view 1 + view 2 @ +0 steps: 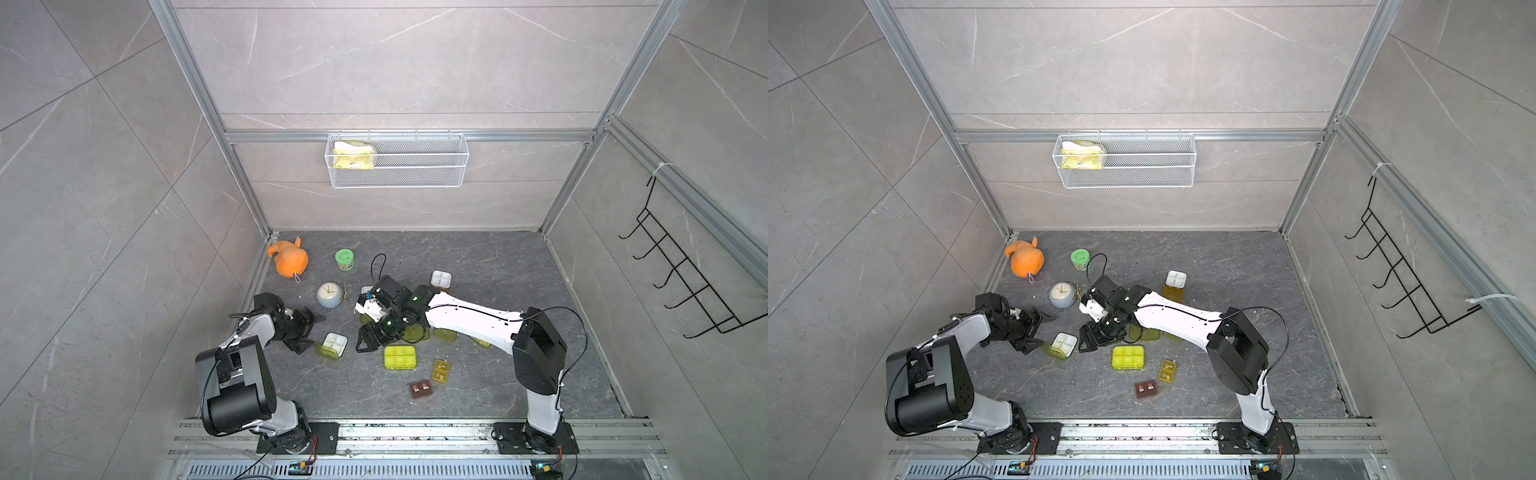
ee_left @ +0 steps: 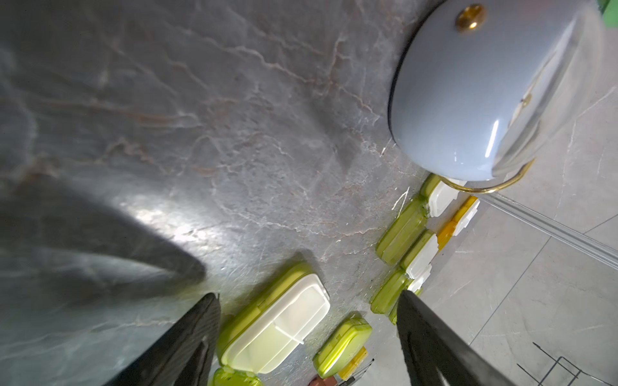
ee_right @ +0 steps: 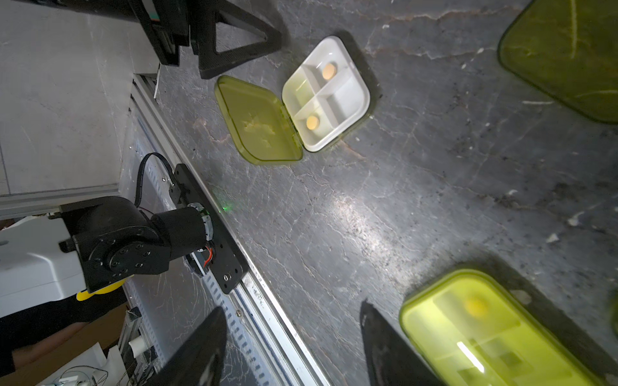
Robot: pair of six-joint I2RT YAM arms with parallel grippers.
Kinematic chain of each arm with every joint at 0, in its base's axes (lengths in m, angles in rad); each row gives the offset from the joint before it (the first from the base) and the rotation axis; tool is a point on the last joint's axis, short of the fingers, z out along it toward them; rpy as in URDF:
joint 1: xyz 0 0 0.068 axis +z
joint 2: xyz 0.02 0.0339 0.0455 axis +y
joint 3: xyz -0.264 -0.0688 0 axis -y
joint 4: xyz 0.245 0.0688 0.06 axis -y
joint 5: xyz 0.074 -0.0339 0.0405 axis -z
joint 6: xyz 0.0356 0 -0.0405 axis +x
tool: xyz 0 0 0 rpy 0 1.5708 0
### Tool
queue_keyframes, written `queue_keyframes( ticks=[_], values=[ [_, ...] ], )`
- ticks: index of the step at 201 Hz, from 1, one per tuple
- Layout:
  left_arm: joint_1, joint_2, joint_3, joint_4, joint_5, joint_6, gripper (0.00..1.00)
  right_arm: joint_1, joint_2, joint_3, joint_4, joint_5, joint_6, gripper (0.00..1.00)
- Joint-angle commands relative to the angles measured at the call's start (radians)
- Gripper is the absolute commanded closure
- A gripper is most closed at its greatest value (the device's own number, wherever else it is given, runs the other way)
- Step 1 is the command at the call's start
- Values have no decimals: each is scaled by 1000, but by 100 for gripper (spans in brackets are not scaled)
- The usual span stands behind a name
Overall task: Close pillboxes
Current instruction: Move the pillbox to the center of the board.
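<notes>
An open pillbox [image 1: 335, 343] [image 1: 1064, 344] lies at centre left, its white tray [image 3: 326, 95] holding two tan pills and its yellow-green lid [image 3: 257, 122] flat on the floor. My left gripper [image 1: 310, 332] [image 2: 307, 295] stands open just left of it, holding nothing. My right gripper [image 1: 365, 338] [image 3: 291, 309] hangs open and empty beside a shut yellow-green pillbox [image 1: 400, 358] [image 3: 495, 334]. A tiny amber pillbox [image 1: 440, 370] and a brown one [image 1: 422, 389] lie nearer the front. An open pillbox with an orange lid [image 1: 1175, 279] sits at the back. Several more are partly hidden under the right arm.
A grey round clock [image 1: 329, 295] [image 2: 468, 90], a green-lidded jar [image 1: 345, 258] and an orange plush toy [image 1: 289, 259] stand at the back left. A wire basket [image 1: 397, 160] hangs on the back wall, a black hook rack [image 1: 685, 282] on the right wall.
</notes>
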Motion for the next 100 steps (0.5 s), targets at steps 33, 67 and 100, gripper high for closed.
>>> queue_keyframes(
  ticks=[33,67,100],
  values=[
    [-119,19,-72,94,8,-69,15,4,-50,-55,38,15,36,34],
    [-139,-17,-120,109,2,-107,15,0,-67,-79,51,29,46,34],
    [-203,-50,-132,109,-19,-155,15,-4,-91,-128,69,43,57,34]
  ],
)
